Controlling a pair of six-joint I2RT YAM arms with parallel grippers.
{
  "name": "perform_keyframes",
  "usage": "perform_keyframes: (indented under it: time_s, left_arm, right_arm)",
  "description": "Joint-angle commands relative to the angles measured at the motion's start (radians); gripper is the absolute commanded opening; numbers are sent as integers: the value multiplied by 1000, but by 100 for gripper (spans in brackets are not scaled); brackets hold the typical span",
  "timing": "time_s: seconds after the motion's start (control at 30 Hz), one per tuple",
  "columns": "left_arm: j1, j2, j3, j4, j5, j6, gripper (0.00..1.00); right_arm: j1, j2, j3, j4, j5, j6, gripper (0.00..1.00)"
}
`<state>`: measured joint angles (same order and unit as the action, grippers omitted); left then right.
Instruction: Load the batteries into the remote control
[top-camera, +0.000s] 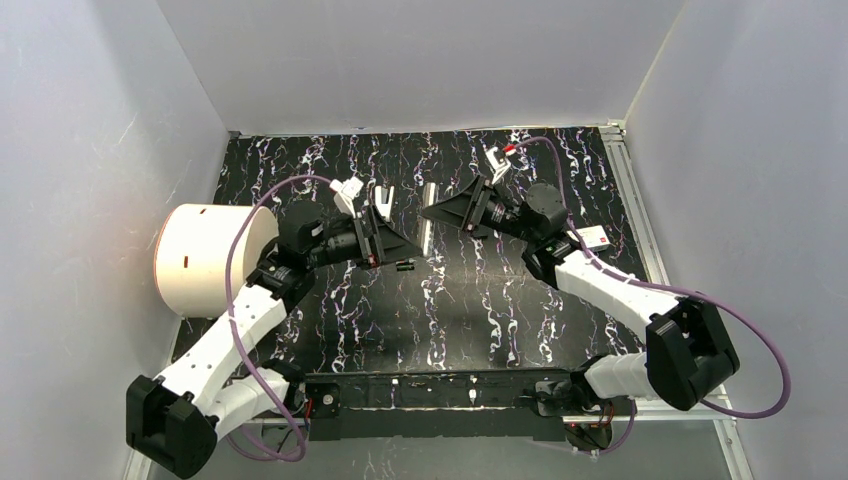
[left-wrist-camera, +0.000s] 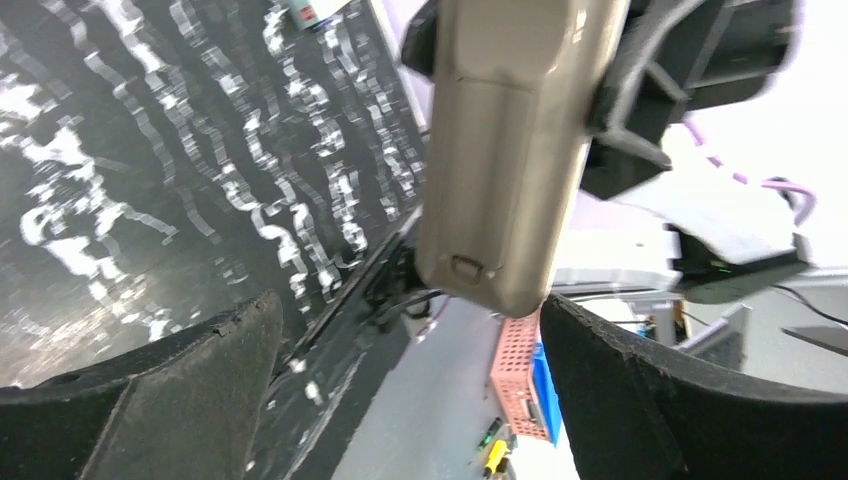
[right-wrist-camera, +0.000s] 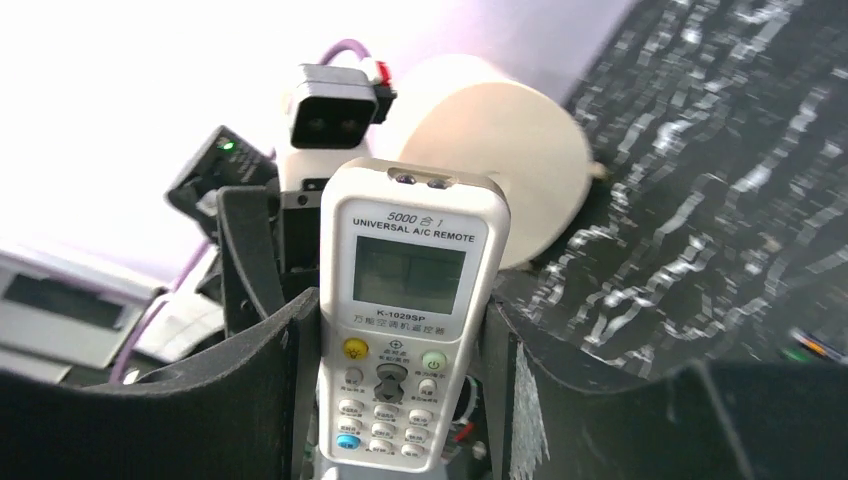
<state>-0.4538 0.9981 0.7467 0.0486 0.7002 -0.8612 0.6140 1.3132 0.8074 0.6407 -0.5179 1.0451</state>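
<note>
A white A/C remote control (right-wrist-camera: 405, 300) stands upright between the jaws of my right gripper (right-wrist-camera: 400, 312), which is shut on its lower sides, button face toward that camera. From above, the remote control (top-camera: 428, 216) shows edge-on, held by the right gripper (top-camera: 434, 212) above the mat. My left gripper (top-camera: 398, 243) faces it from the left, open wide. In the left wrist view the remote's back (left-wrist-camera: 500, 150) with its closed cover hangs just beyond the left gripper (left-wrist-camera: 408, 320), with nothing between its fingers. Two small dark-green batteries lie on the mat below the left gripper.
A cream round container (top-camera: 205, 260) lies on its side at the left edge of the black marbled mat (top-camera: 450, 320). A small white and red card (top-camera: 597, 238) lies at the right. White walls close in three sides.
</note>
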Motion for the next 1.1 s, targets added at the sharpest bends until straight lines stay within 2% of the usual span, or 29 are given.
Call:
perform_keyframes:
  time_s: [0.0,0.13,0.23,0.5,0.57,0.7,0.77,0.93,1.0,1.07]
  left_arm:
    - [0,-47,81,160,99,-153,98]
    - [0,-31,86,296,113,-276,98]
    - [-5,-10,73,367,113,-330,92]
    - [-38,44,88,479,180,-410,80]
    - [-42,52,80,544,213,-420,82]
    - [-42,44,53,565,206,-417,85]
    - [-42,38,40,567,184,-412,77]
    - [-43,29,32,568,139,-380,45]
    - [-42,24,31,568,136,-361,36]
    - [-42,22,32,568,141,-346,30]
  right_arm:
    - [7,5,60,337,-132,191,38]
    - [18,9,54,478,-118,296,38]
    - [28,18,57,543,-98,333,38]
    - [68,63,90,533,-108,319,39]
    - [72,72,88,534,-95,319,39]
    - [74,78,89,530,-79,321,38]
    - [74,80,90,529,-84,325,38]
    - [74,86,109,465,-124,325,42]
    - [73,78,106,442,-116,319,46]
    - [74,60,108,382,-96,287,57]
